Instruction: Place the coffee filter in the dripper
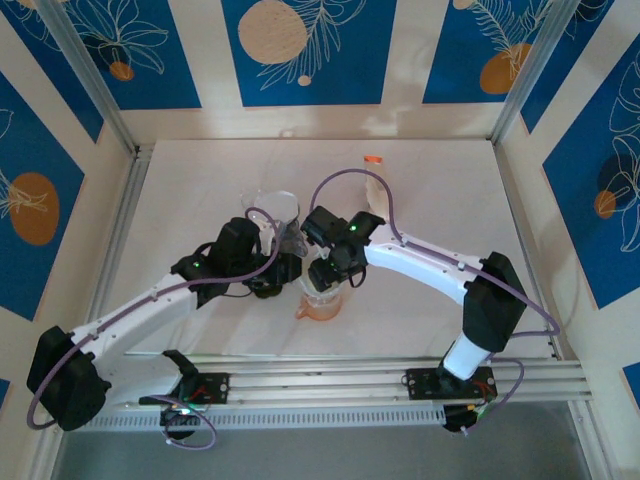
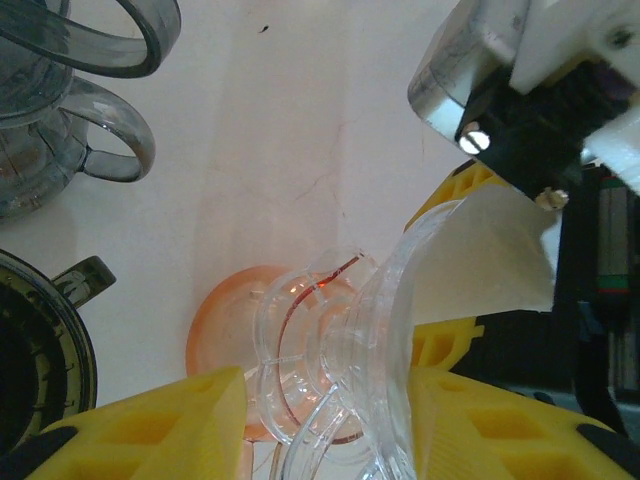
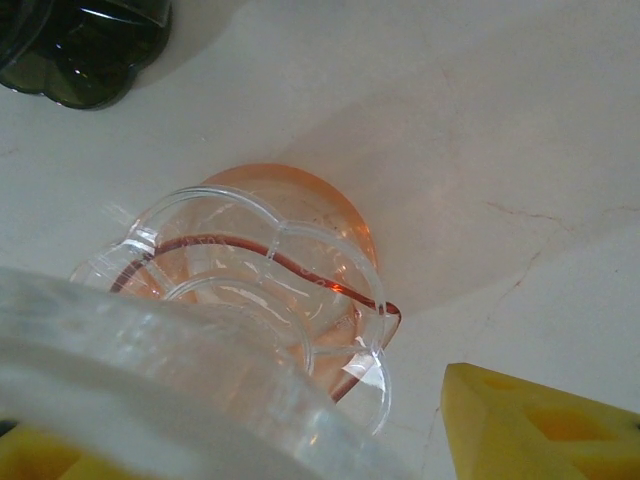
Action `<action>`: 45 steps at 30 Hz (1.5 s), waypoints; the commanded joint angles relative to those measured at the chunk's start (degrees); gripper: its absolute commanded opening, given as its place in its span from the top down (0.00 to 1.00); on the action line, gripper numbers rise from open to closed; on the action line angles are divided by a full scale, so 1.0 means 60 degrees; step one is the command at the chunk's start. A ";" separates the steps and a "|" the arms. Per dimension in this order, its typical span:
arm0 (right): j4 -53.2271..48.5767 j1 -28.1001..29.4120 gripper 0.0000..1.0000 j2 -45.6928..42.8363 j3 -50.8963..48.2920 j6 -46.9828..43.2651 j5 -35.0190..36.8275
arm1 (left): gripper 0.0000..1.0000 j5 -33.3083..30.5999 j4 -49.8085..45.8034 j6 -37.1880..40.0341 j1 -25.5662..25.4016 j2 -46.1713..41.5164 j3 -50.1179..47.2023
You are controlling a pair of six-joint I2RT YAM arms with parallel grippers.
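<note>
**Dripper clamped, filter at its mouth**

The left gripper has its yellow fingers at a middling width, one pressed on each side of the clear plastic cone-shaped dripper, which it holds upright with the scalloped base pointing down and the wide rim up. Behind the base, a translucent orange round vessel stands on the white table.

The right gripper meets it from the opposite side. Its yellow fingers stand fairly wide apart, and the white paper filter lies between them, its upper edge against one finger and its left edge just at the dripper's rim. Whether those fingers actually pinch the paper filter, I cannot tell. From the right wrist, one yellow finger hangs beside the dripper's rim without touching it.
</note>
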 commanded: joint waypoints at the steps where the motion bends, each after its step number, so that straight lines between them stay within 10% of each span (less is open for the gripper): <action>1: 0.0121 -0.0040 0.36 0.0255 -0.0219 0.0011 -0.0146 | 0.51 0.0206 0.0127 -0.0002 -0.0106 0.0037 -0.0009; 14: 0.0309 -0.0034 0.36 0.0316 -0.0428 0.0098 -0.0053 | 0.41 0.0366 0.0383 -0.0152 -0.0096 0.0074 -0.0100; 45: -0.0473 0.0025 0.36 -0.1783 -0.0015 0.0640 0.0334 | 0.55 0.0155 0.0005 -0.0165 -0.0098 0.0213 -0.0082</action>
